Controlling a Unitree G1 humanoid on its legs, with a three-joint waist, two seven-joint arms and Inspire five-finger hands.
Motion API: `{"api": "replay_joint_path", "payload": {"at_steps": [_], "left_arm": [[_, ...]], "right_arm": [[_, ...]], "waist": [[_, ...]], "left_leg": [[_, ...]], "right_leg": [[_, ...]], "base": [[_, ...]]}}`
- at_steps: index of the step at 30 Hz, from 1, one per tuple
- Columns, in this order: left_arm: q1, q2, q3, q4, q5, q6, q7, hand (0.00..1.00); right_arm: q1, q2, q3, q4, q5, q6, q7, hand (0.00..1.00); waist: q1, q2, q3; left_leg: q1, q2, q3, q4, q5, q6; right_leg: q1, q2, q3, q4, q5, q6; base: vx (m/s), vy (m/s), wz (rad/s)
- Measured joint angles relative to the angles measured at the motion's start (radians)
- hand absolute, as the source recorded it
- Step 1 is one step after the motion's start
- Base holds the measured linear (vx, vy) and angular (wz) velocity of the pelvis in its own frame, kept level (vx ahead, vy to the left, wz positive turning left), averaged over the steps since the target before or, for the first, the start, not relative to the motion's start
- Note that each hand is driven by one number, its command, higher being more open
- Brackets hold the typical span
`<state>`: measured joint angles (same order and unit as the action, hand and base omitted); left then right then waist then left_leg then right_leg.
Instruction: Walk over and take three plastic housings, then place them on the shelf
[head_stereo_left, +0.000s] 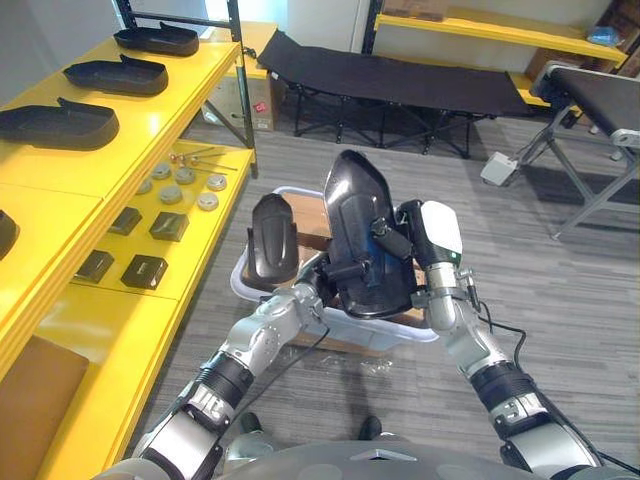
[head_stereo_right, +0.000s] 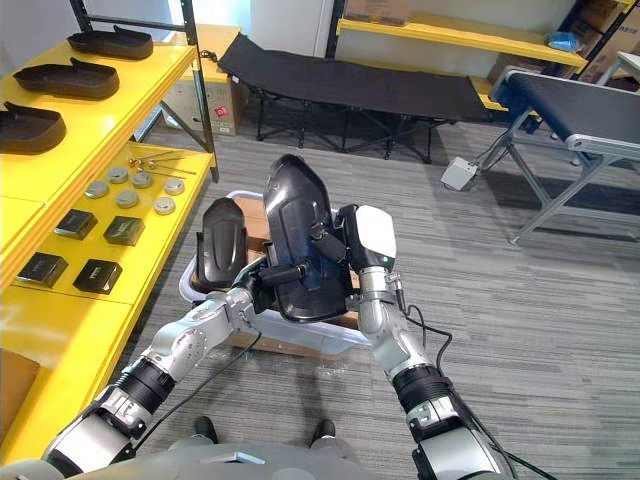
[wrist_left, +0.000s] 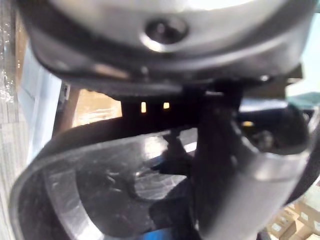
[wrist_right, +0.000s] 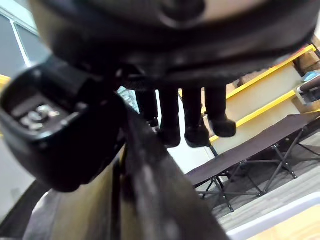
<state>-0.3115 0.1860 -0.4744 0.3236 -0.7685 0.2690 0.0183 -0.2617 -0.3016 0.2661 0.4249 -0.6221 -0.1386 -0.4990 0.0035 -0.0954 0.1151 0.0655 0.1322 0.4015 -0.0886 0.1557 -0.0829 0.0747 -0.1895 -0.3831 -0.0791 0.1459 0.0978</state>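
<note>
A large glossy black plastic housing (head_stereo_left: 360, 235) stands upright above a white bin (head_stereo_left: 400, 328), held between both hands. My right hand (head_stereo_left: 432, 240), with its white back cover, pinches the housing's right edge (wrist_right: 150, 175) between thumb and fingers. My left hand (head_stereo_left: 322, 276) grips its lower left part, the thumb (wrist_left: 220, 165) curled over the rim into the hollow inside. A second, smaller black housing (head_stereo_left: 272, 238) stands on end at the bin's left side. Four more housings (head_stereo_left: 58, 124) (head_stereo_left: 117, 74) (head_stereo_left: 158, 39) lie in a row on the yellow shelf (head_stereo_left: 150, 120) to my left.
The shelf's lower level (head_stereo_left: 120, 330) carries small black boxes (head_stereo_left: 145, 270) and round metal discs (head_stereo_left: 185, 185). A black folding cot (head_stereo_left: 390, 80) stands across the grey floor ahead, and a conveyor on metal legs (head_stereo_left: 600, 110) is at the right. Cardboard lies in the bin.
</note>
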Motion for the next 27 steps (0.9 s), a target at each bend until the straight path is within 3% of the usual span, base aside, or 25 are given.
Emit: {"api": "replay_joint_path", "payload": {"at_steps": [2, 3, 6, 9, 12, 16, 21, 27], "left_arm": [[0.000, -0.001, -0.002, 0.000, 0.000, -0.002, -0.001, 0.00], [0.000, -0.001, -0.003, 0.000, 0.000, -0.005, -0.001, 0.00], [0.000, -0.004, -0.003, -0.001, 0.000, -0.013, -0.001, 0.00], [0.011, -0.011, 0.008, -0.025, 0.024, -0.054, 0.000, 0.00], [0.088, -0.038, 0.097, -0.146, 0.049, -0.082, 0.001, 0.00], [0.176, -0.078, 0.251, -0.296, 0.338, -0.233, 0.055, 0.00], [0.336, -0.061, 0.469, -0.542, 0.663, -0.403, 0.147, 0.00], [0.486, -0.068, 0.458, -0.651, 0.869, -0.494, 0.276, 0.00]], "right_arm": [[0.005, 0.001, 0.000, -0.001, 0.003, -0.001, -0.012, 0.00], [0.005, 0.003, 0.000, -0.001, 0.005, -0.002, -0.016, 1.00], [0.014, 0.003, 0.000, -0.006, 0.019, -0.012, -0.033, 1.00], [0.027, 0.004, -0.003, -0.044, 0.081, -0.065, -0.051, 1.00], [0.072, 0.028, -0.004, -0.136, 0.120, -0.121, -0.053, 1.00], [0.145, 0.042, -0.035, -0.259, 0.202, -0.163, -0.054, 1.00], [0.276, 0.062, -0.145, -0.389, 0.354, -0.155, 0.040, 1.00], [0.336, 0.078, -0.156, -0.490, 0.510, -0.118, 0.126, 1.00]], "waist": [[-0.003, 0.000, 0.000], [-0.005, 0.000, 0.000], [-0.008, 0.001, -0.001], [-0.008, 0.002, -0.001], [-0.011, 0.006, -0.003], [-0.008, 0.025, -0.014], [-0.009, 0.045, -0.026], [0.002, 0.069, -0.041]], "left_leg": [[0.002, 0.000, 0.001, 0.000, -0.002, -0.002], [0.005, 0.001, 0.003, 0.000, -0.003, -0.003], [0.015, 0.001, 0.006, 0.000, -0.013, -0.011], [0.014, 0.002, 0.007, 0.000, -0.015, -0.013], [0.015, -0.001, 0.009, 0.003, -0.012, -0.010], [0.015, 0.000, 0.003, 0.004, -0.011, -0.010], [0.016, -0.001, -0.012, 0.003, -0.013, -0.012], [0.014, -0.003, -0.022, 0.000, -0.026, -0.022]], "right_leg": [[0.001, 0.000, 0.001, -0.004, -0.001, 0.000], [0.001, 0.000, 0.002, -0.004, -0.004, -0.004], [0.005, 0.001, 0.006, -0.004, -0.009, -0.004], [0.004, 0.000, 0.005, -0.004, -0.010, -0.006], [0.003, 0.006, 0.003, 0.001, -0.008, -0.010], [0.014, 0.008, -0.007, 0.001, -0.007, -0.007], [0.021, 0.007, -0.027, 0.001, -0.018, -0.004], [0.031, 0.003, -0.050, -0.004, -0.035, -0.007]], "base": [[0.00, 0.000, 0.00], [0.00, 0.000, -0.03], [0.00, 0.000, -0.05], [0.00, 0.000, 0.00], [0.00, 0.000, 0.00], [0.00, 0.000, 0.03], [0.00, 0.003, 0.08], [0.00, 0.013, 0.11]]}}
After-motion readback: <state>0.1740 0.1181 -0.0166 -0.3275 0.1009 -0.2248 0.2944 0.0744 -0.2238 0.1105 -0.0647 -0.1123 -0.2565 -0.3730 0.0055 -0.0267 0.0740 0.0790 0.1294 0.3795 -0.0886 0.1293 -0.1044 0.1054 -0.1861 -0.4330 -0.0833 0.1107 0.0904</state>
